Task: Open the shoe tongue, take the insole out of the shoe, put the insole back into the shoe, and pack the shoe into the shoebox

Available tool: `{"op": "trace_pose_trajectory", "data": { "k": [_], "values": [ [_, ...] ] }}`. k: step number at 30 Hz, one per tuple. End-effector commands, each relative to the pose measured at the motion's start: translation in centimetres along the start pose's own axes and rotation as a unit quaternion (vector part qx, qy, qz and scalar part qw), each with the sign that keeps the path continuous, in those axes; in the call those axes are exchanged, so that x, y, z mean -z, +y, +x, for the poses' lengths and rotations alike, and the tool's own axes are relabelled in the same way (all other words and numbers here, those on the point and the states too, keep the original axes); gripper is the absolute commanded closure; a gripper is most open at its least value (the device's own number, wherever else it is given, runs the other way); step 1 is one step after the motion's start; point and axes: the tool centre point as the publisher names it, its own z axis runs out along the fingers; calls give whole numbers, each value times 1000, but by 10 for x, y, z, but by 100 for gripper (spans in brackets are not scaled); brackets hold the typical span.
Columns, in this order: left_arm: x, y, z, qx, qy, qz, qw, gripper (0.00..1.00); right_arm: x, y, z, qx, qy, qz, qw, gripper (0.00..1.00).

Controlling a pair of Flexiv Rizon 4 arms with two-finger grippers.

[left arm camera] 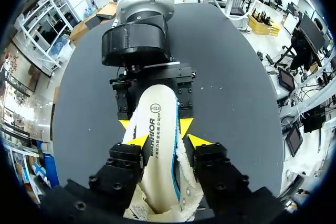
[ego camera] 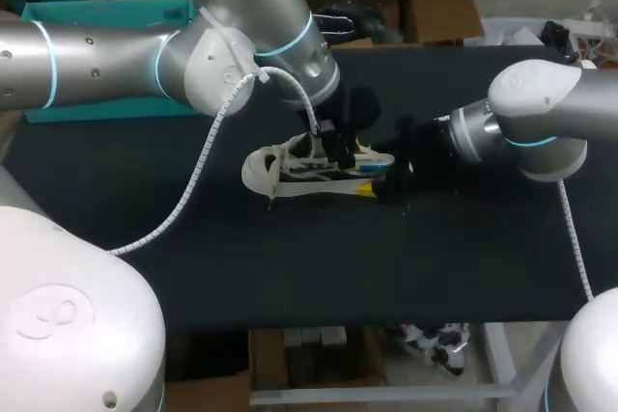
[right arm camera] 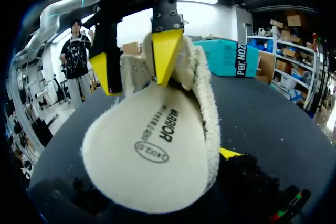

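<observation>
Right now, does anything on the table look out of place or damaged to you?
Nothing looks spilled or torn. The only thing that stands out is the insole, close to the left gripper, printed side showing, its far end lying over the right gripper.

The insole (left arm camera: 157, 171) is cream with black lettering, a white fringe and a thin blue edge. My fingertips (left arm camera: 137, 140) are bright yellow, the table (left arm camera: 236, 77) black.
</observation>
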Motion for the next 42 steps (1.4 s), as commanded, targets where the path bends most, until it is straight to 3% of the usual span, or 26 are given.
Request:
{"op": "trace_pose_trajectory", "data": {
  "k": [1, 13, 18, 26, 30, 33, 42],
  "values": [
    [-15, -7, -2, 4, -6, -11, 1000, 53, -1, -1, 1, 1, 0, -1, 1000, 100],
    [-32, -16, -13, 2, -23, -25, 999, 53, -1, -1, 1, 1, 0, -1, 1000, 100],
    [-30, -16, -21, 7, -26, -20, 999, 58, -1, -1, 1, 1, 0, -1, 1000, 100],
    [-18, -17, -23, 8, -37, -11, 999, 78, -1, -1, 1, 1, 0, -1, 1000, 100],
    [-15, -17, -25, 11, -46, -13, 999, 82, -1, -1, 1, 1, 0, -1, 1000, 100],
    [-13, -16, -27, 15, -46, -11, 999, 100, -1, -1, 1, 1, 0, -1, 1000, 100],
    [18, -26, -18, 13, -51, 42, 998, 100, -1, -1, 1, 1, 0, -1, 1000, 100]
  ]
}}
